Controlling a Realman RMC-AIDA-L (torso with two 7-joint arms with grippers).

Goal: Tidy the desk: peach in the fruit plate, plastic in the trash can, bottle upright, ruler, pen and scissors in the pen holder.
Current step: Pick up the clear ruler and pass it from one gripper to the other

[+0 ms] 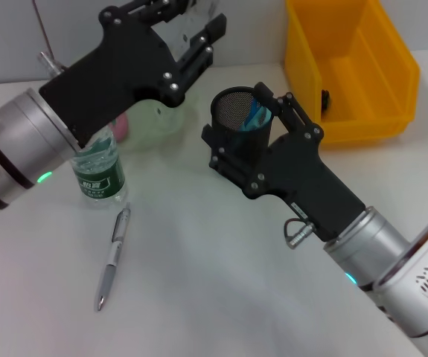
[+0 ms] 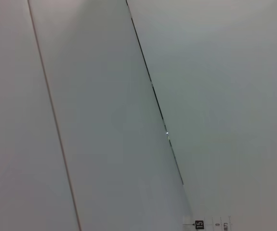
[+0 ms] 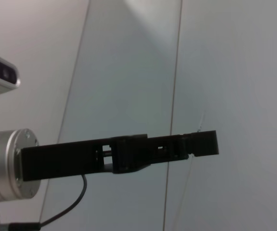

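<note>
**Kid:** What is on your far left?

**Me:** My left arm comes in from there. Peeking out from under it is the bottle. It stands upright on the table and has a green label. Just behind it I see a pink thing, mostly hidden, beside a pale plate. I cannot tell if the pink thing lies on the plate.

**Kid:** And the pen?

**Me:** The pen lies flat on the table, in front of the bottle and near it. Nothing is touching it.

**Kid:** Where is your left gripper?

**Me:** My left gripper is up high, over the back of the table, past the plate. My left wrist camera sees one end of the ruler, with a "15" on it, against the wall. That gripper is half closed. I cannot tell if it is holding something.

**Kid:** What about the middle?

**Me:** The pen holder is there, a black mesh cup standing upright. A blue thing is inside it. My right gripper is in the air, well above its rim. This one is open.

**Kid:** And on the right?

**Me:** A yellow bin sits at the back. Something small and dark lies in it.
</note>
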